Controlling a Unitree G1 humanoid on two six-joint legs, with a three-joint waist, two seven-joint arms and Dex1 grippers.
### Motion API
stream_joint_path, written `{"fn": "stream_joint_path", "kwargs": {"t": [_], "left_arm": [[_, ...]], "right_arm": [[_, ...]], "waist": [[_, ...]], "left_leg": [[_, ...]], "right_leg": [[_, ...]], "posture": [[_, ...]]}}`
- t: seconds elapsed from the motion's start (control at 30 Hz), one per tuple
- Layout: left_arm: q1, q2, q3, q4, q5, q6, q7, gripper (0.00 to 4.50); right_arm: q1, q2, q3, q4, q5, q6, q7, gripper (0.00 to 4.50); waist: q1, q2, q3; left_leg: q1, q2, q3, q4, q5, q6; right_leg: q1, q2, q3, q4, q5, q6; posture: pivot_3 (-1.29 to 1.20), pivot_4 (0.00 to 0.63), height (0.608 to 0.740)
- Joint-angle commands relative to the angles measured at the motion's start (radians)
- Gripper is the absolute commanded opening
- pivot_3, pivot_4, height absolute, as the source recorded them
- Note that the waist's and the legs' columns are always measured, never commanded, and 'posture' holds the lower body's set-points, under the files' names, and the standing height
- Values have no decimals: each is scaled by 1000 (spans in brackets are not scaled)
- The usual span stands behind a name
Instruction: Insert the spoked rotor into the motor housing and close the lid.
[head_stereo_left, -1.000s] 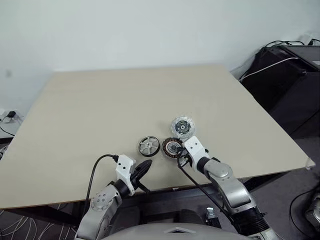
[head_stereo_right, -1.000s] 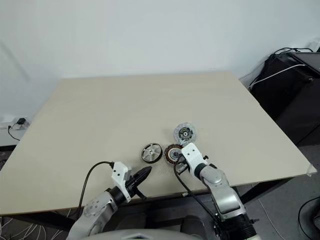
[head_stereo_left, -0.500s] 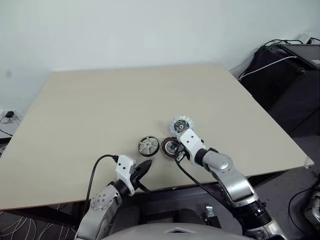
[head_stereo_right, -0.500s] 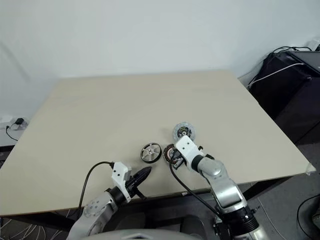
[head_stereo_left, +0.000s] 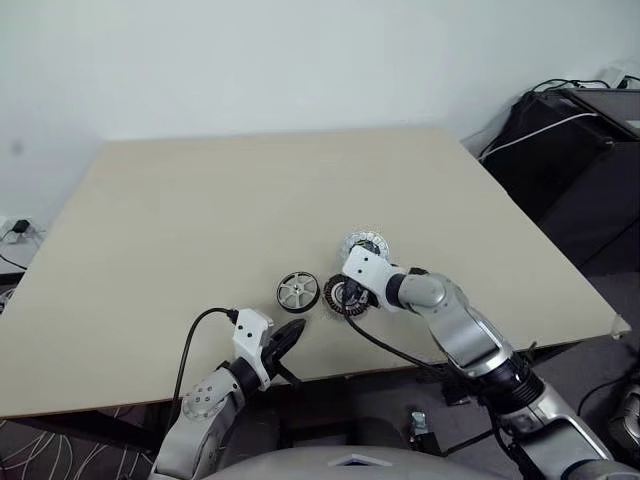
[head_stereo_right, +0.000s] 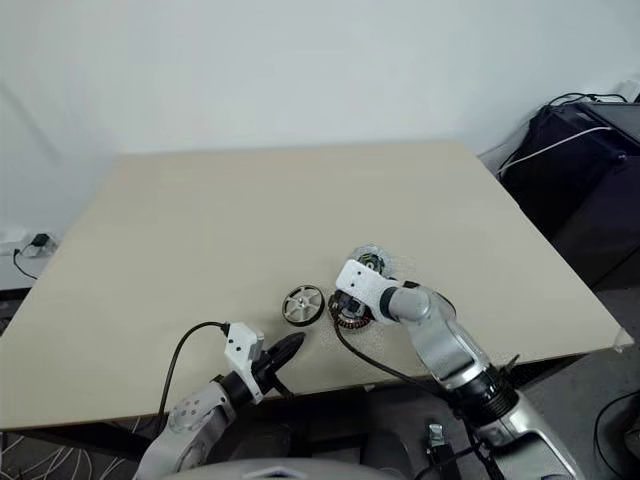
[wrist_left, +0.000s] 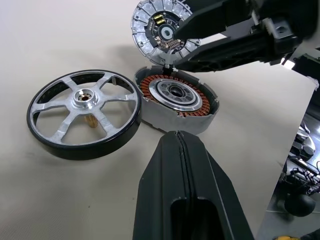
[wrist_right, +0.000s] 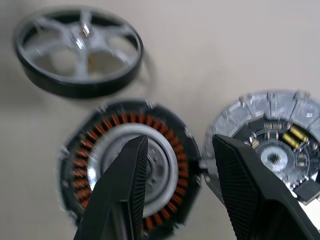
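We see three round parts lying close together near the front edge of the table (head_stereo_left: 200, 200). The rotor (head_stereo_left: 298, 291) lies flat on the left of the group, spokes up, with nothing gripping it. Just beside it on the right sits the housing (wrist_left: 176, 97), copper windings facing up, its rim almost touching the rotor's rim in the left wrist view. Behind the housing and a little to the right lies the lid (wrist_left: 162, 31), finned edge around a dark centre, just beside the housing.

Our right gripper (wrist_right: 180, 165) hangs over the gap between housing and lid, pointing down and to the left. Its two fingers stand apart, about half spread, with nothing between them: one finger (wrist_right: 125, 175) shows in front of the housing's silvery centre, the other in front of the lid's near edge. Whether either fingertip touches a part we cannot tell. From the head views the right arm partly hides the lid.

Our left gripper (head_stereo_left: 283, 338) rests at the table's front edge, near the rotor and pointing toward the parts. Its fingers (wrist_left: 185, 190) are pressed fully together and hold nothing
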Motion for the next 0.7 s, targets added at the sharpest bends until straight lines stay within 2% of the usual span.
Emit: {"fn": "stream_joint_path", "kwargs": {"t": [0.03, 0.33, 0.7], "left_arm": [[-4, -5, 2, -10, -5, -24, -1, 0], [2, -10, 2, -5, -3, -35, 1, 0], [9, -7, 2, 5, -4, -50, -4, 0]], "right_arm": [[-41, -14, -5, 26, 3, 11, 39, 2208], [-62, 6, -9, 110, 23, 40, 70, 2208], [-68, 15, 10, 99, 17, 39, 78, 2208]], "waist": [[0, 0, 0], [-2, 0, 0], [-6, 0, 0]], "left_leg": [[0, 0, 0, 0, 0, 0], [0, 0, 0, 0, 0, 0], [0, 0, 0, 0, 0, 0]], "right_leg": [[0, 0, 0, 0, 0, 0], [0, 0, 0, 0, 0, 0], [0, 0, 0, 0, 0, 0]], "posture": [[0, 0, 740], [0, 0, 740], [0, 0, 740]]}}
